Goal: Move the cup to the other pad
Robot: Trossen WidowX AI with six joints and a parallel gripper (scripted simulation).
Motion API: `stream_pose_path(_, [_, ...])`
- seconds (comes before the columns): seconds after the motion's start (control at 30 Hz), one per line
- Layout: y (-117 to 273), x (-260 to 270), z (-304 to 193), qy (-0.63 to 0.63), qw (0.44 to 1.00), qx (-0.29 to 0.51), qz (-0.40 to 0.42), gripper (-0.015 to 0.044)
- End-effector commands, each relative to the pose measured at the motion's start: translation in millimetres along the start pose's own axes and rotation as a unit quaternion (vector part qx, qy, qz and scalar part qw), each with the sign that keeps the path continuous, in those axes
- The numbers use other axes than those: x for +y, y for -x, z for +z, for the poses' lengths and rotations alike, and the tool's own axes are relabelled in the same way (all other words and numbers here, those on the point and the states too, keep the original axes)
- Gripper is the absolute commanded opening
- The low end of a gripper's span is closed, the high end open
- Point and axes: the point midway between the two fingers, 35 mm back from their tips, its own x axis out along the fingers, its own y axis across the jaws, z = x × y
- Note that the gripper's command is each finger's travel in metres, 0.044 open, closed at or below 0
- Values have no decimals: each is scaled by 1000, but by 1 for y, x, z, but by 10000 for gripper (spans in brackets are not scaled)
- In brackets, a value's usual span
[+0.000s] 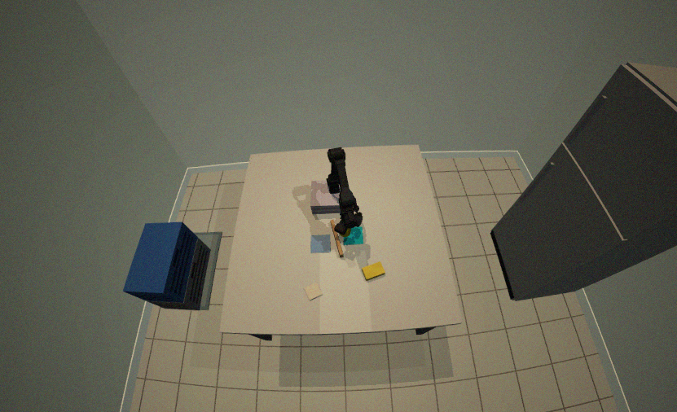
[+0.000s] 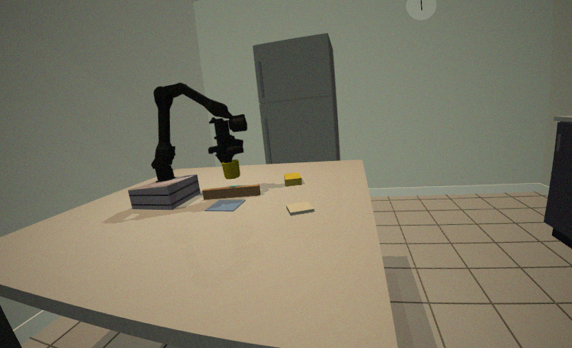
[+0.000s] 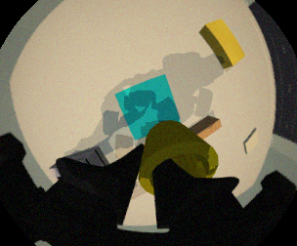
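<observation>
Holding the round yellow cup (image 2: 230, 168) tight in the black gripper (image 2: 226, 156), up in the air just over the flat teal square pad (image 3: 148, 110), needing next a slow, level lowering onto it.

Marbles hidden (inside cup (image 2: 230, 168))
</observation>
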Motion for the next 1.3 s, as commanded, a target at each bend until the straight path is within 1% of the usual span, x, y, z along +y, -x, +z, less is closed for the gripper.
stream_pose_path(0.0, [0, 6, 6, -2, 1000, -1, 1, 0])
stream_pose_path(0.7, [0, 33, 33, -2, 1000, -3, 3, 0])
stream_pose_path(1.27, [-30, 33, 35, -2, 1000, -3, 3, 0])
